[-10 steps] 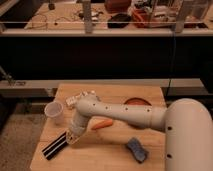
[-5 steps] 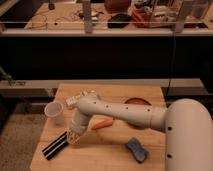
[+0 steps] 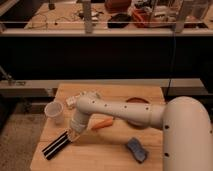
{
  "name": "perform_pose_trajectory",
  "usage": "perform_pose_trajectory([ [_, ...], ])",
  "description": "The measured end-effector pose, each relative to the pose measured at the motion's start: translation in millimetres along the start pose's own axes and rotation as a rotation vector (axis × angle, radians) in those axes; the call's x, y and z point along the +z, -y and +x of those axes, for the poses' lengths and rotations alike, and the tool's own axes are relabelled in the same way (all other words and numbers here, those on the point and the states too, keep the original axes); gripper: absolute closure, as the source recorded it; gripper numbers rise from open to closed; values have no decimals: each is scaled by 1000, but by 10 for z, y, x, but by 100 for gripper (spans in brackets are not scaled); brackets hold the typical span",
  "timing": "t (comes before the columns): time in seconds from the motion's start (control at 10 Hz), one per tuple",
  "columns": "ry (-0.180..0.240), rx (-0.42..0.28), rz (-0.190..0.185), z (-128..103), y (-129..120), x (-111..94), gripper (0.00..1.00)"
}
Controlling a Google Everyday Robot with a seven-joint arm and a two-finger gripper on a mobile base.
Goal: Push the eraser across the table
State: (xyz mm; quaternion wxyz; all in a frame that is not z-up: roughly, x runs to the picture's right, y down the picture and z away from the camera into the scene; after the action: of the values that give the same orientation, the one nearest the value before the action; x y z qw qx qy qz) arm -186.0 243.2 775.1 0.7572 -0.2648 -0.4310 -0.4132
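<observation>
The eraser, a long flat black bar with a pale stripe, lies slanted near the front left of the light wood table. My white arm reaches in from the right and bends down over the table's left half. My gripper points down at the eraser's upper right end and looks to be touching it.
A white cup stands just left of the arm. An orange carrot-shaped piece lies right of the gripper. A blue-grey wavy pad sits front right, a dark red dish behind. A cluttered bench runs across the back.
The gripper stays at the eraser's upper right end. The arm and the eraser have hardly shifted.
</observation>
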Motion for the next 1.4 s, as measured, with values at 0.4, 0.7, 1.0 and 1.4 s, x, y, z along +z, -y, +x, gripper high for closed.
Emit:
perform_pose_trajectory([
  [0.4,-46,65,7,121,8,-28,100],
  [0.7,-121,100,-14,147,13,-54,100],
  [1.0,-178,123,-43,219,75,-35,100],
  [1.4,-211,143,-68,313,104,-10,100],
])
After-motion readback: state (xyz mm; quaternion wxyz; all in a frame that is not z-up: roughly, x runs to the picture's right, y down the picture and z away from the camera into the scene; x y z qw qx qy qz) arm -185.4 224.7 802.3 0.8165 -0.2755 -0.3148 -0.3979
